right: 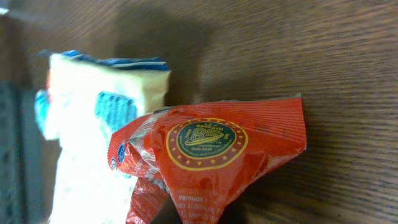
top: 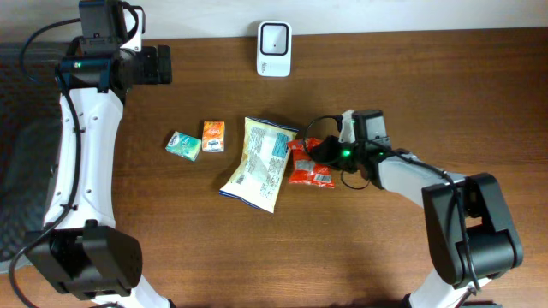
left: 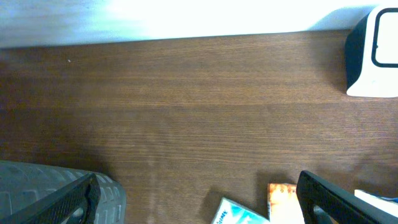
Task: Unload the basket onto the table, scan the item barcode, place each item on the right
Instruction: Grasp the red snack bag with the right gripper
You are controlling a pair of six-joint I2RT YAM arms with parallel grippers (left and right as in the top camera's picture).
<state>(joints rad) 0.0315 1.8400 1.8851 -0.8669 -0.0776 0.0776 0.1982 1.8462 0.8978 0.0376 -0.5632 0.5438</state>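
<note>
Right jaws are pinched shut on the edge of the red snack packet (top: pixel 310 164). It's lying on the counter (top: pixel 385 77) right up against the yellow chip bag (top: pixel 259 162), well away from the scanner (top: pixel 274 37) at the back. Left jaws are wide open and holding nothing. My worry is that the thin, crinkly foil slips out on the lift, or the barcode ends up creased or facing away from the scanner.

Glare bleaches the left wrist view's top; red packet (right: pixel 230 155) glints
</note>
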